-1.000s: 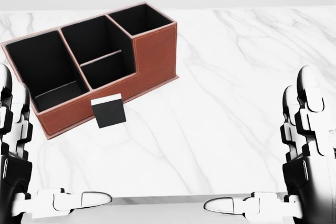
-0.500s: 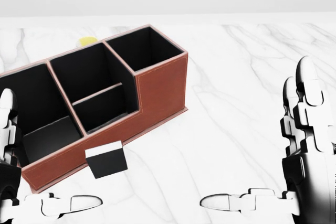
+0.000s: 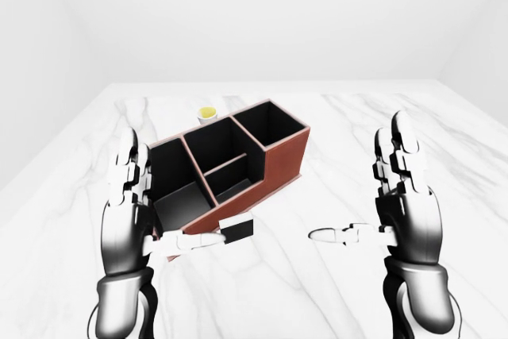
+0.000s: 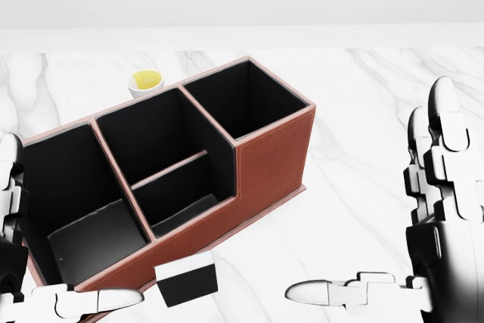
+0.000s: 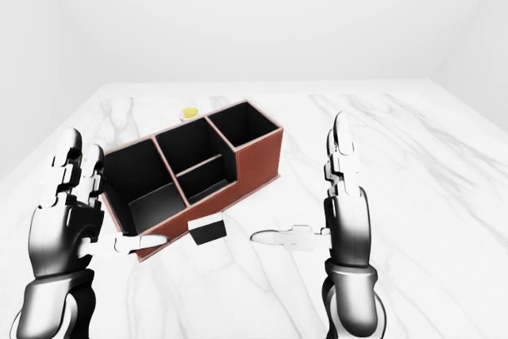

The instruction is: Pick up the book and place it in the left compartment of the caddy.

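The book [image 4: 185,277], a small black block with a white top, lies on the marble table just below the caddy's long brown wall. The caddy [image 4: 272,156] is brown leather with black insides, set at a slant; its left compartment [image 4: 68,187] is the large one at the view's left. My left hand [image 3: 163,212] is open, fingers upright beside the caddy's left end, thumb pointing at the book from its left. Whether the thumb touches the book I cannot tell. My right hand [image 3: 357,188] is open too, well to the right of the book.
A small white cup with yellow contents [image 4: 147,81] stands just above the caddy in the head view. The white marble table [image 3: 444,140] stretches on to the right and upward, ending at pale walls.
The whole picture has shifted: the camera moved, so the caddy and book now sit lower, further right and larger, and the cup has come fully into view. Both hands stay open.
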Controlling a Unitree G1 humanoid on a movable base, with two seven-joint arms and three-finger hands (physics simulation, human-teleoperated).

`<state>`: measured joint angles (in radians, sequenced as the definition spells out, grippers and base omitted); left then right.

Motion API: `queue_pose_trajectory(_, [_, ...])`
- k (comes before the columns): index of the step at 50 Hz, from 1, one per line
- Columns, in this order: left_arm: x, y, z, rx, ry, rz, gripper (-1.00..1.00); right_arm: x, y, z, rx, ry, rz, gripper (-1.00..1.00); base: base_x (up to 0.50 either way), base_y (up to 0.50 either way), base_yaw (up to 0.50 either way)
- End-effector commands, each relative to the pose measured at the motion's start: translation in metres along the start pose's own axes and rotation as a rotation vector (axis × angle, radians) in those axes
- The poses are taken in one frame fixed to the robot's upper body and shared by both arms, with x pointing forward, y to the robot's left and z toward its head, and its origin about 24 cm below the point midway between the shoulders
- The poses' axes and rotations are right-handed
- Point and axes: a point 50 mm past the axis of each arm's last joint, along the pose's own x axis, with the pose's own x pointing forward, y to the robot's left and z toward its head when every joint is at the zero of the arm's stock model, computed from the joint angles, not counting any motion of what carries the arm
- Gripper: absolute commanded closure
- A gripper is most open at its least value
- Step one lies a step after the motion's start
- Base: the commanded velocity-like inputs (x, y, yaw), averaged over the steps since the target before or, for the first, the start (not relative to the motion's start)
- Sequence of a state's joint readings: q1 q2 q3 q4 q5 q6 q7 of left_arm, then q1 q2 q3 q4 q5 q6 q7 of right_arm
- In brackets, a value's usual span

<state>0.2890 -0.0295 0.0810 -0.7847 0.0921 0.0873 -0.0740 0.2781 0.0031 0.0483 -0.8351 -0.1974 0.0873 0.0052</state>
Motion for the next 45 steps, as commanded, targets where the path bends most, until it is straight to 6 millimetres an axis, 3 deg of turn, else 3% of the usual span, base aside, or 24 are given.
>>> queue_pose_trajectory(1, [-0.002,0.000,0.001,-0.005,0.000,-0.007,-1.00,-0.002,0.000,0.001,0.017,0.003,0.003,-1.00,0.50,0.01,0.00])
queue_pose_trajectory(10, [-0.003,-0.002,0.004,-0.005,-0.010,-0.010,-1.00,-0.003,-0.001,0.002,0.021,0.002,0.001,-1.00,0.50,0.00,0.00])
queue_pose_trajectory(18, [-0.004,-0.017,0.010,0.017,-0.034,-0.098,-1.00,-0.005,-0.004,-0.001,0.026,0.021,-0.036,-1.00,0.50,0.00,0.00])
queue_pose_trajectory(23, [-0.003,-0.045,0.000,0.050,-0.004,-0.221,-1.00,-0.006,-0.007,-0.001,0.024,0.025,-0.054,-1.00,0.00,0.00,0.00])
queue_pose_trajectory(29, [0.002,-0.073,0.005,0.094,-0.066,-0.338,-1.00,-0.003,-0.002,-0.003,0.021,0.021,-0.035,-1.00,0.00,0.00,0.00])
queue_pose_trajectory(35, [0.012,-0.079,0.019,0.159,-0.162,-0.351,-1.00,-0.005,-0.003,-0.001,0.019,0.021,-0.046,-1.00,0.00,0.00,0.00])
queue_pose_trajectory(45, [0.018,-0.092,0.020,0.344,-0.201,-0.388,-1.00,-0.005,0.001,0.003,0.018,0.007,-0.030,-1.00,0.00,0.00,0.00])
